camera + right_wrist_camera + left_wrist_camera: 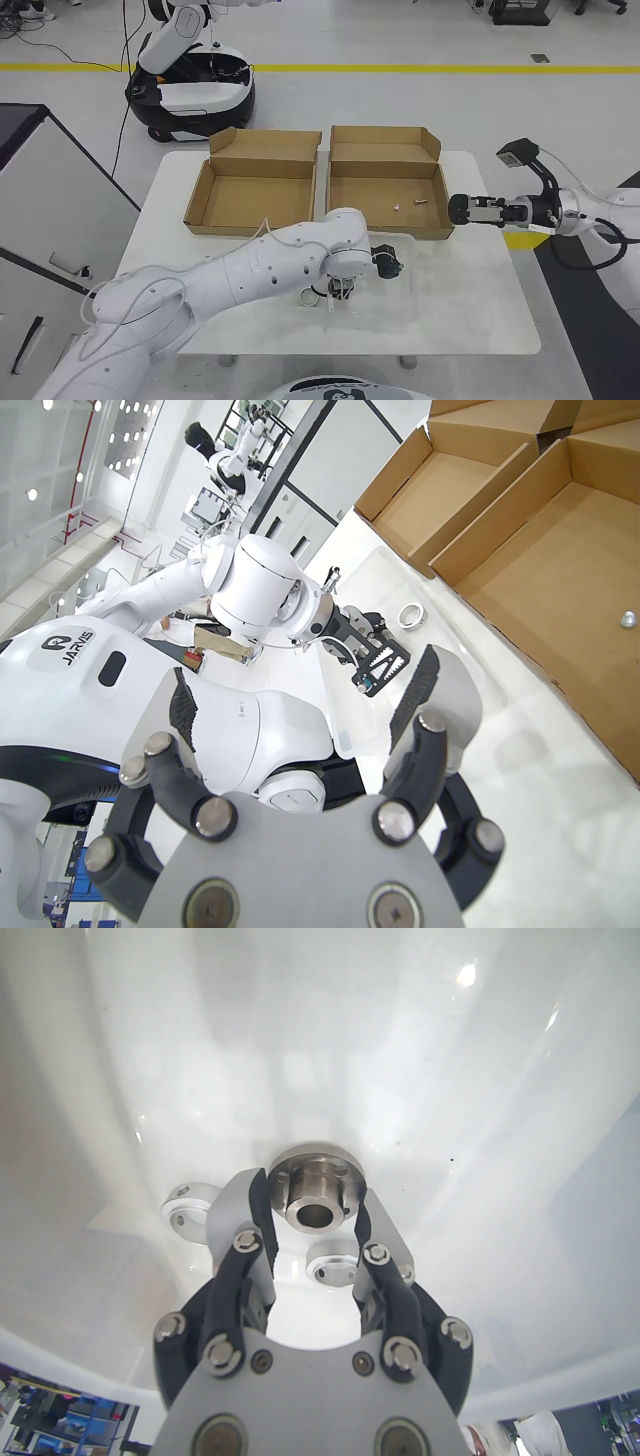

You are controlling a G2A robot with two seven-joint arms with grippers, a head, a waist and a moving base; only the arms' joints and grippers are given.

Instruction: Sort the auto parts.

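Observation:
A steel flanged hub (pixel 315 1198) sits between the fingers of my left gripper (pixel 312 1210), which is half open around its flange over the white tray (pixel 450 1078). Two aluminium collar rings lie on the tray floor beside it, one (pixel 187 1215) to one side and one (pixel 332 1268) under the fingers. From above, my left gripper (pixel 340 290) points down into the tray (pixel 395 300), with a ring (pixel 310 297) next to it. My right gripper (pixel 462 209) hangs open and empty by the right box's outer edge; its own view shows it (pixel 300 700) spread wide.
Two open cardboard boxes stand side by side behind the tray: the left box (pixel 255 195) is bare inside, the right box (pixel 375 195) holds two small metal parts (pixel 397 207) (pixel 419 200). Another robot (pixel 195 85) stands beyond the table. Bare tabletop lies at the right front.

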